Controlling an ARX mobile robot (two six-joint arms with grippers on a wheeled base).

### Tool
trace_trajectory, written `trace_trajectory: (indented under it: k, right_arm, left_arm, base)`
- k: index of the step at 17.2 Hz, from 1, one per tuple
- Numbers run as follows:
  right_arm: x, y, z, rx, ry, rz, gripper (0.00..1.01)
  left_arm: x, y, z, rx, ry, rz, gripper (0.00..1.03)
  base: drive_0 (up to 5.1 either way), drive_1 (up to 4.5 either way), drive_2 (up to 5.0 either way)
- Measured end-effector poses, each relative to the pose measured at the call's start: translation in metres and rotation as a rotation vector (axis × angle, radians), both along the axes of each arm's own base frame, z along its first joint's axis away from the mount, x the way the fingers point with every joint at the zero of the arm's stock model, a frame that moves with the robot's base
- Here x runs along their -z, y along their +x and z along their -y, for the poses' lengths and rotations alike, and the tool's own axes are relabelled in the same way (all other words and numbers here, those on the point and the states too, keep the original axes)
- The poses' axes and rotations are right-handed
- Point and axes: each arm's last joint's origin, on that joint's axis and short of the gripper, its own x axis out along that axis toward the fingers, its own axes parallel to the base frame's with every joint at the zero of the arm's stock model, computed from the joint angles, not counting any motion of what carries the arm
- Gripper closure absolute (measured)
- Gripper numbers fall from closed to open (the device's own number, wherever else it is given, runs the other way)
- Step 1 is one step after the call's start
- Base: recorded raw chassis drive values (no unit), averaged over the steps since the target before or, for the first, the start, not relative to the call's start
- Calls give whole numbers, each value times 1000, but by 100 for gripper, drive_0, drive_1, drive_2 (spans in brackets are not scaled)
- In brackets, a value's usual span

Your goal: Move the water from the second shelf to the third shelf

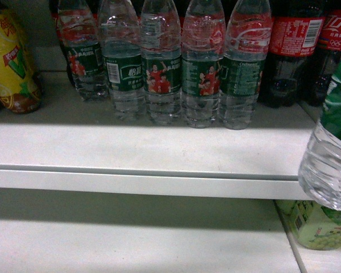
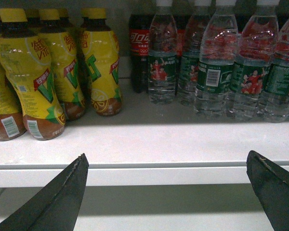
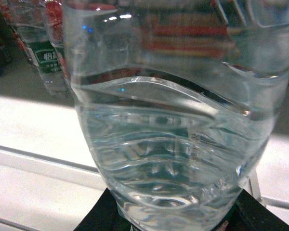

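**Water bottle held in front of the shelves**

The upper shelf [image 1: 131,153] is the biggest thing before me, white, with a pale front edge. Under it the lower shelf [image 1: 131,239] shows as a bare white board with a shadow at its back.

On the upper shelf a row of water bottles [image 1: 162,62] stands side by side, with green labels. Cola bottles [image 1: 295,51] stand just right of them, and yellow bottles [image 2: 43,72] are on the left side of the shelf.

The water [image 1: 329,142] that I carry is at the right edge of the head view, tilted, in front of the shelf edge and apart from the row. In my right wrist view it fills almost the whole picture [image 3: 173,144].

My right claw [image 3: 178,221] is clamped on this bottle; only dark parts of it show at the bottom. My left claw [image 2: 168,187] is wide apart and holds nothing, in front of the shelf edge.

A light green pack [image 1: 318,224] sits at the right, below the held bottle.
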Motion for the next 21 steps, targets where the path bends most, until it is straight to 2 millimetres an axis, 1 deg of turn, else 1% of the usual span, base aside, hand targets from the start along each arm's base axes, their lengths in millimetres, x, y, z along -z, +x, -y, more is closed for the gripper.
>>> trace_trajectory:
  k: [2, 3, 4, 8, 12, 15, 18, 21]
  right_arm:
    - [4, -11, 14, 22, 3, -33, 65]
    - [6, -21, 25, 38, 7, -50, 65]
    - [5, -27, 31, 45, 12, -50, 65]
    - [-5, -50, 47, 45, 40, 1, 65]
    - [-4, -74, 66, 91, 58, 11, 65]
    - [-8, -84, 74, 129, 68, 53, 65]
    - [-9, -86, 83, 165, 79, 60, 65]
    - [-9, -86, 83, 159, 81, 65, 65]
  left_arm:
    - [0, 0, 0, 0, 0, 0, 5]
    - [0, 0, 0, 0, 0, 0, 5]
    - [0, 0, 0, 0, 0, 0, 5]
    - [0, 0, 0, 0, 0, 0, 5]
    - [0, 0, 0, 0, 0, 0, 5]
    - [0, 0, 0, 0, 0, 0, 5]
    - [0, 0, 0, 0, 0, 0, 5]
    - [0, 0, 0, 0, 0, 0, 5]
  base:
    - [0, 0, 0]
    - [0, 0, 0]
    - [0, 0, 0]
    - [0, 0, 0]
    - [0, 0, 0]
    - [0, 0, 0]
    - [0, 0, 0]
    - [0, 0, 0]
